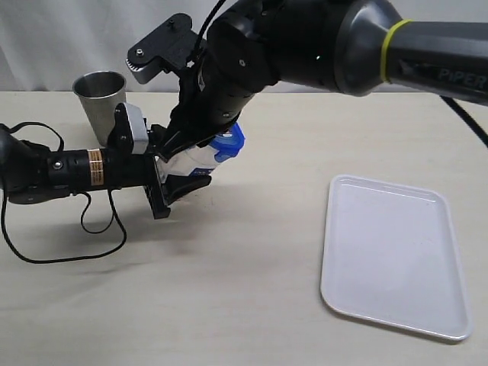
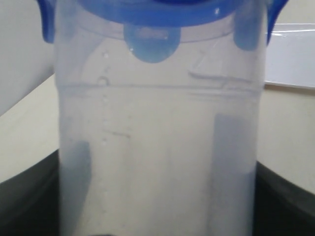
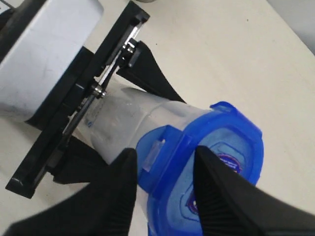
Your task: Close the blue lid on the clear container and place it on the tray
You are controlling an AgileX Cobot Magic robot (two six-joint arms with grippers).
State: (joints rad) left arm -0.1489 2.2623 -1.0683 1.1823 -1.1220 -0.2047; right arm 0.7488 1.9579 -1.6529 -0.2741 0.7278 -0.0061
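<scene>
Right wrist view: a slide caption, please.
Right gripper flanks the blue lid on the clear container, held by the left gripper.

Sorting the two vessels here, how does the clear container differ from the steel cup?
The clear container is see-through and wears the blue lid; the steel cup is opaque grey and open-topped. The container is held tilted in the left gripper; the cup stands upright on the table, untouched.

The clear container [image 1: 191, 162], with the blue lid [image 1: 231, 142] on its end, is well left of the tray [image 1: 396, 259]; the cup [image 1: 101, 99] stands farther left and back.
</scene>
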